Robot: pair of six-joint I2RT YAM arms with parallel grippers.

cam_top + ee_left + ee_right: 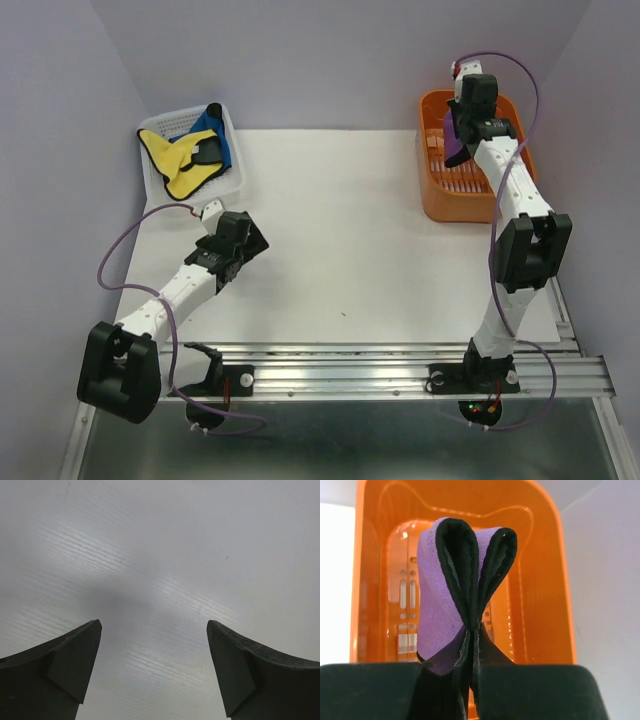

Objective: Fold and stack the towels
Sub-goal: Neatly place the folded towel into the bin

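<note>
Folded into two upright loops with the dark edging outward, purple towel (445, 595) pinched at its lower end by the right gripper (471, 650), fingers clamped tight on the cloth. Held over the bin (545, 580) at the far right corner of the bench (340, 230) (contact with the bin's walls not clear). In the basket (170, 122) at the far left corner, yellow towel (185, 165) and blue towel (214, 128) crumpled together, yellow toward the near rim, blue toward the right wall. Over bare bench by the left edge, on the near side of the basket, left gripper (152, 627) spread wide, nothing between the fingers.
</note>
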